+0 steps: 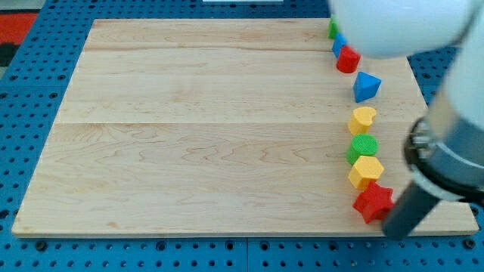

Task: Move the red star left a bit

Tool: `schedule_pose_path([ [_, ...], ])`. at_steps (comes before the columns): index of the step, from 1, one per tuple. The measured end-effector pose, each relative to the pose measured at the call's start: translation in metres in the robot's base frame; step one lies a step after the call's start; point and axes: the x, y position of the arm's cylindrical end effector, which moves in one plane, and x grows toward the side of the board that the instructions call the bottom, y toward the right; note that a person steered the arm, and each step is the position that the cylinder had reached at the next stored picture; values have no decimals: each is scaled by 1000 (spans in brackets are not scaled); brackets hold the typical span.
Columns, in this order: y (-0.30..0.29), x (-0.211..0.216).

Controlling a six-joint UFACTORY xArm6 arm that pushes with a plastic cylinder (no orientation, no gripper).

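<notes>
Pale wood grain is showing across the desk (204,128), while touching the dark end effector (391,230) a red star (373,202) is glowing, with yellow (366,171), green (362,146), yellow (362,119), blue (366,86) and red (348,59) blocks lining up beyond.

Wooden board (212,128) carries a column of blocks at frame right, top to bottom: green (332,29), blue (339,44), red (348,60), blue (366,86), yellow (362,120), green (362,147), yellow (366,171), red star (373,202).
</notes>
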Motion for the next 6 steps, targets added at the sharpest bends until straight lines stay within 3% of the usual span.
schedule_pose_path([
  [2,35,-21],
  [3,17,-29],
  [4,-58,-32],
  [6,-82,-60],
])
